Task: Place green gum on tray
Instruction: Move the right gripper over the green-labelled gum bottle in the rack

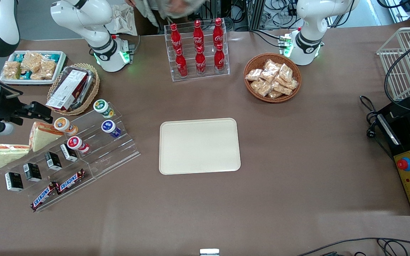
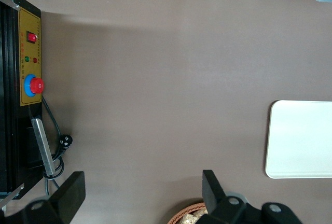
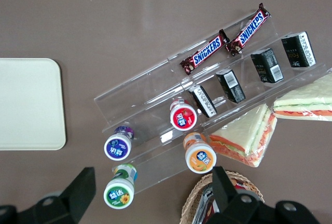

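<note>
The green gum is a small bottle with a green lid, lying on the top step of a clear stepped stand. It also shows in the right wrist view. The cream tray lies flat and bare at the table's middle; its edge shows in the right wrist view. My right gripper hangs above the stand's end toward the working arm's end of the table, clear of the gum. In the right wrist view the gripper is open and empty, with the gum between its spread fingers, close to one of them.
On the stand are a blue-lidded bottle, a red-lidded one, an orange-lidded one, small black boxes and Snickers bars. Sandwiches and a wicker basket lie beside it. A cola rack stands farther from the camera.
</note>
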